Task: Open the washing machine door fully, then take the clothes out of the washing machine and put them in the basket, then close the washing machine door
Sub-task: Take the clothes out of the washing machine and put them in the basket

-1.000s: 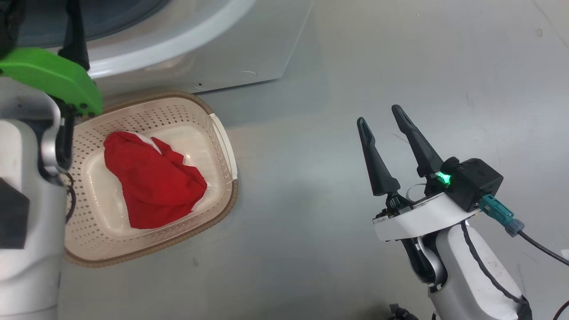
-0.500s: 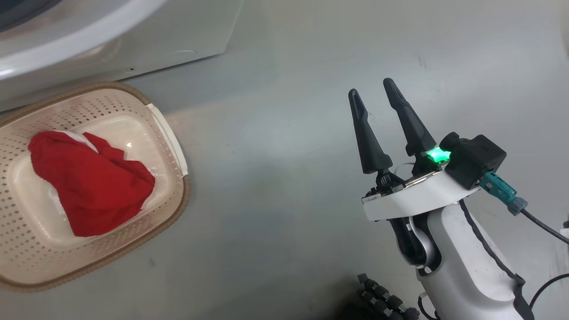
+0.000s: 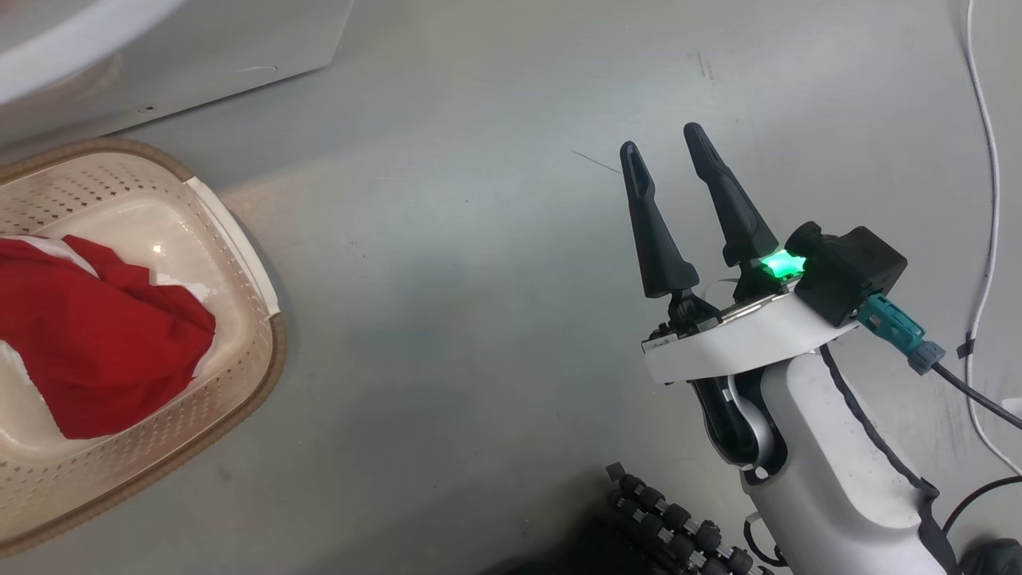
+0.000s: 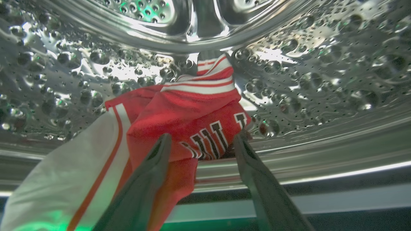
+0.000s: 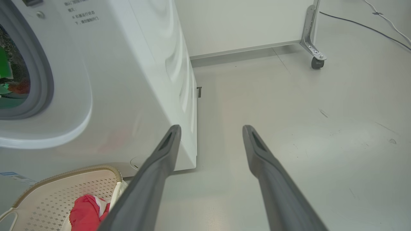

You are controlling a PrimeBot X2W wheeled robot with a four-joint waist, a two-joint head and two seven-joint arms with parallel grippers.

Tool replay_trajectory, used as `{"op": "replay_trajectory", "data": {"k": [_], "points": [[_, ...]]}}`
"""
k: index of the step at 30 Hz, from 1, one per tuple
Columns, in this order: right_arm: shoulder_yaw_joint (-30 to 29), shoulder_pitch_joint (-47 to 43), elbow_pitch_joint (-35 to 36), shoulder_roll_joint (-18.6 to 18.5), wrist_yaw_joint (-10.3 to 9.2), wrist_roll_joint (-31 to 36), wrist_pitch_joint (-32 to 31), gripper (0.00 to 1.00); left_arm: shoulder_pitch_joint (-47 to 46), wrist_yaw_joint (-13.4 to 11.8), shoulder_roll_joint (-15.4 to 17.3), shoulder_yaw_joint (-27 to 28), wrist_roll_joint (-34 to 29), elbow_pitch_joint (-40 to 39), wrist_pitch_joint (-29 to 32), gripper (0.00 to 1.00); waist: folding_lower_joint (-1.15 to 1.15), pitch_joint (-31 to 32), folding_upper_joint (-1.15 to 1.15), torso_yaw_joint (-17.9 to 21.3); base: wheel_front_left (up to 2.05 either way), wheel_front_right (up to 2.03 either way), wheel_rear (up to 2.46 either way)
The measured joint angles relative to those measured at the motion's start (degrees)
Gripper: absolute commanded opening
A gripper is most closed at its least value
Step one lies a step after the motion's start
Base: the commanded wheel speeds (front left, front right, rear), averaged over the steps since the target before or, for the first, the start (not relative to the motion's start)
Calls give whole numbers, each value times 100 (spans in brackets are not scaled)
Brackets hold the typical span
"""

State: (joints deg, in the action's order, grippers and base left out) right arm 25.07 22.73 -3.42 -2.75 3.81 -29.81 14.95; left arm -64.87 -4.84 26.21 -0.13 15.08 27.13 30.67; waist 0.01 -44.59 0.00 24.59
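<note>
1. Your left gripper [image 4: 202, 138] is inside the washing machine [image 4: 321, 64], fingers spread astride the red jersey [image 4: 192, 109].
2. Your right gripper [image 3: 661, 140] hovers over the floor [image 3: 479, 319], fingers apart, pointing 12 o'clock.
3. The plain red garment [image 3: 96, 335] lies in the basket [image 3: 267, 367], 9 o'clock.

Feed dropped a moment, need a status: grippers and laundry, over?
Left gripper open, straddling red striped jersey in drum. Right gripper open, empty. Red garment in basket. No obstruction seen.
</note>
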Motion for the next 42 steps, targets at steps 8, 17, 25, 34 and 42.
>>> {"op": "replay_trajectory", "data": {"k": [8, 17, 25, 34, 42], "points": [[7, 39, -18, 2, -42, 0, 0, 100, -68, -60, 120, -52, -111, 300, 584, 100, 0, -11, 0, 27, 0, 0, 0], [8, 112, -47, 3, -42, 0, 0, 100, -235, -100, 235, -118, -367, 404, 913, 0, 0, -27, 0, 2, 0, 0, 0], [11, 168, -60, 3, -42, 1, 0, 100, -359, -111, 168, -93, -350, 372, 899, 0, 0, -46, 0, -16, 0, 0, 0], [-29, 259, -96, 3, -43, 65, 0, 100, -392, -124, -65, 66, -144, 201, 330, 0, -1, -8, 0, -74, 0, 0, 0], [-73, 259, -155, 1, -42, 177, 0, 100, -339, -123, -386, 108, 53, -44, -304, 0, -1, 79, 0, -229, 0, 0, 0]]}}
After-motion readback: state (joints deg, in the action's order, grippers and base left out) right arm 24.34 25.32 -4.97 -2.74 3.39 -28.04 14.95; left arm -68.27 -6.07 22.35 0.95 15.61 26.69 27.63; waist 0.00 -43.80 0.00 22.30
